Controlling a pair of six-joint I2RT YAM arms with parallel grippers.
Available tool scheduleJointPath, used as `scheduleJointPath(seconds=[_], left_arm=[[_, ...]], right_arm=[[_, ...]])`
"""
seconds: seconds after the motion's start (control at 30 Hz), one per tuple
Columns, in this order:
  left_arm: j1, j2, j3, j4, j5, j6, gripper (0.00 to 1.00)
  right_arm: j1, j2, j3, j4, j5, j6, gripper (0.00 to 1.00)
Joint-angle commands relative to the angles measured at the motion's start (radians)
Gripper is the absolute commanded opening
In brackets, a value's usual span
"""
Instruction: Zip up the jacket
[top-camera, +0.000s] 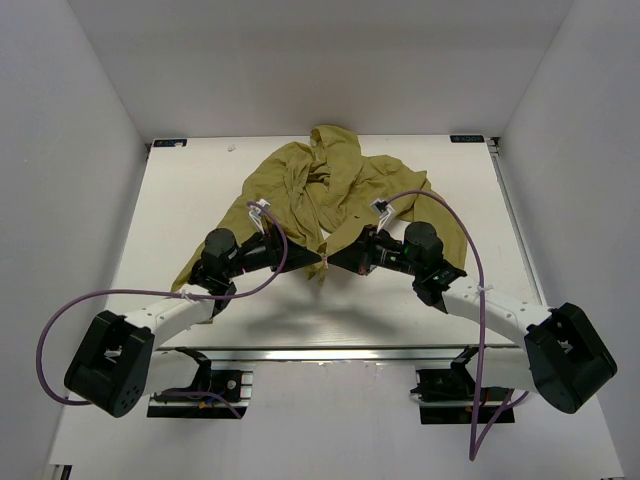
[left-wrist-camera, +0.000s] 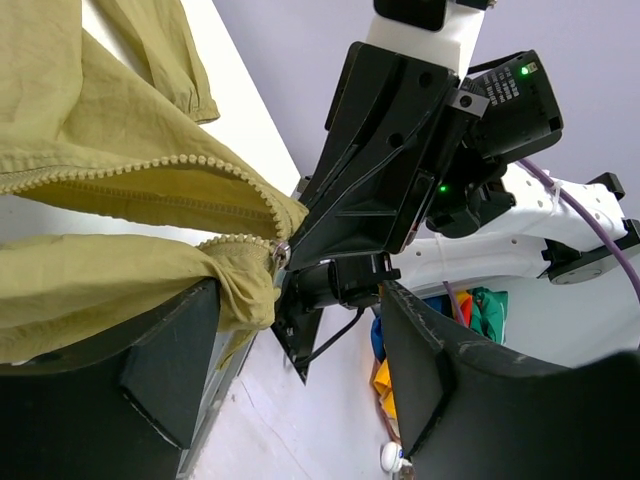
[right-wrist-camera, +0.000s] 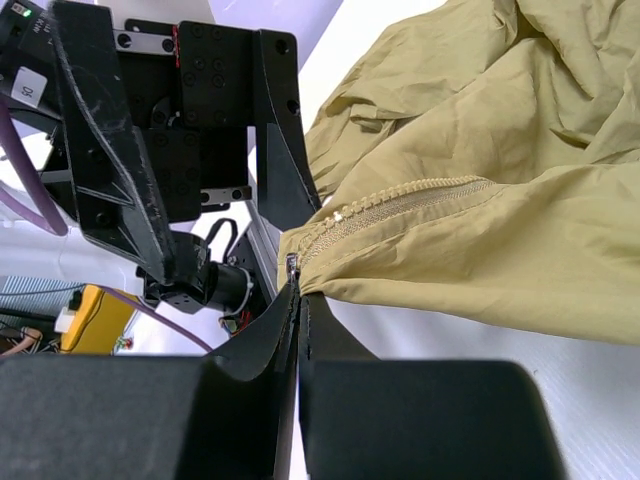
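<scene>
Pale grey walls (top-camera: 60, 150) close in three sides of a white worktop (top-camera: 190, 200); an aluminium rail (top-camera: 330, 353) runs along its near edge, where the two arm bases are bolted.

The jacket (top-camera: 330, 185), olive-yellow and thin, lies crumpled in the middle of the worktop towards the far edge. Its hood points to the back wall and one sleeve trails out to the near left. The front is open, and its two edges meet at the near hem between the arms.

The left arm (top-camera: 170, 315) and right arm (top-camera: 500, 305), white with black wrists and purple cables (top-camera: 60, 320), both reach inward and almost meet at that hem.

The left jaws stand wide apart. Jacket fabric drapes against one finger (left-wrist-camera: 170, 370), and the other finger is clear of the cloth, so nothing is gripped. The right jaws are pressed fully together, with the hem at the bottom of the zipper pinched at their tips.

The zipper teeth (right-wrist-camera: 410, 195) run in two cream rows that come together at a small metal zipper part (left-wrist-camera: 281, 255), which sits right against the right jaws.
</scene>
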Motion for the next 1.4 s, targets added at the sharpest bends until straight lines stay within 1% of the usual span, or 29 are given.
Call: scheduleJointPath(seconds=[0.0, 0.17, 0.3, 0.33, 0.4, 0.43, 0.53, 0.57, 0.63, 0.73, 0.77, 0.93, 1.03, 1.13, 1.17, 1.27, 1.33, 1.37], left_arm=[[0.003, -0.006, 0.026, -0.003, 0.012, 0.021, 0.74], [0.001, 0.008, 0.041, 0.008, 0.024, 0.021, 0.68], [-0.008, 0.030, 0.052, 0.030, 0.026, 0.021, 0.59], [-0.010, 0.034, 0.057, 0.028, 0.027, 0.023, 0.53], [-0.011, 0.039, 0.060, 0.034, 0.029, 0.021, 0.49], [-0.011, 0.042, 0.060, 0.036, 0.030, 0.020, 0.45], [-0.011, 0.036, 0.060, 0.037, 0.027, 0.021, 0.38], [-0.011, 0.033, 0.060, 0.037, 0.023, 0.023, 0.31], [-0.010, 0.028, 0.060, 0.036, 0.021, 0.024, 0.25], [-0.011, 0.023, 0.064, 0.022, 0.018, 0.032, 0.10], [-0.011, 0.020, 0.064, 0.010, 0.018, 0.034, 0.00], [-0.011, 0.005, 0.058, -0.009, 0.026, 0.064, 0.00], [-0.014, -0.018, 0.066, -0.070, 0.030, 0.113, 0.00], [-0.025, -0.044, 0.078, -0.151, 0.032, 0.172, 0.00], [-0.029, -0.052, 0.084, -0.214, 0.029, 0.188, 0.00], [-0.048, -0.070, 0.101, -0.298, 0.021, 0.247, 0.00], [-0.056, -0.082, 0.113, -0.334, 0.010, 0.287, 0.00], [-0.063, -0.087, 0.119, -0.381, -0.003, 0.301, 0.00]], right_arm=[[0.009, -0.024, 0.040, 0.073, -0.003, 0.008, 0.00], [0.009, -0.015, 0.037, 0.094, -0.003, 0.026, 0.00], [0.018, -0.001, 0.041, 0.115, -0.014, 0.042, 0.00], [0.019, -0.001, 0.041, 0.118, -0.015, 0.042, 0.00], [0.021, -0.003, 0.035, 0.124, -0.009, 0.048, 0.00], [0.021, -0.006, 0.032, 0.128, -0.006, 0.048, 0.00], [0.021, -0.011, 0.032, 0.119, -0.002, 0.042, 0.00], [0.021, -0.014, 0.032, 0.116, -0.002, 0.042, 0.00], [0.021, -0.014, 0.032, 0.110, 0.003, 0.039, 0.00], [0.019, -0.017, 0.029, 0.099, 0.015, 0.037, 0.00], [0.021, -0.017, 0.030, 0.098, 0.018, 0.037, 0.00], [0.021, -0.003, 0.053, 0.090, 0.057, 0.037, 0.00], [0.021, 0.006, 0.072, 0.098, 0.083, 0.045, 0.00], [0.021, 0.011, 0.090, 0.113, 0.118, 0.053, 0.00], [0.021, 0.012, 0.095, 0.115, 0.139, 0.054, 0.00], [0.021, 0.017, 0.122, 0.108, 0.162, 0.059, 0.00], [0.021, 0.022, 0.142, 0.105, 0.162, 0.057, 0.00], [0.019, 0.025, 0.147, 0.105, 0.156, 0.057, 0.00]])
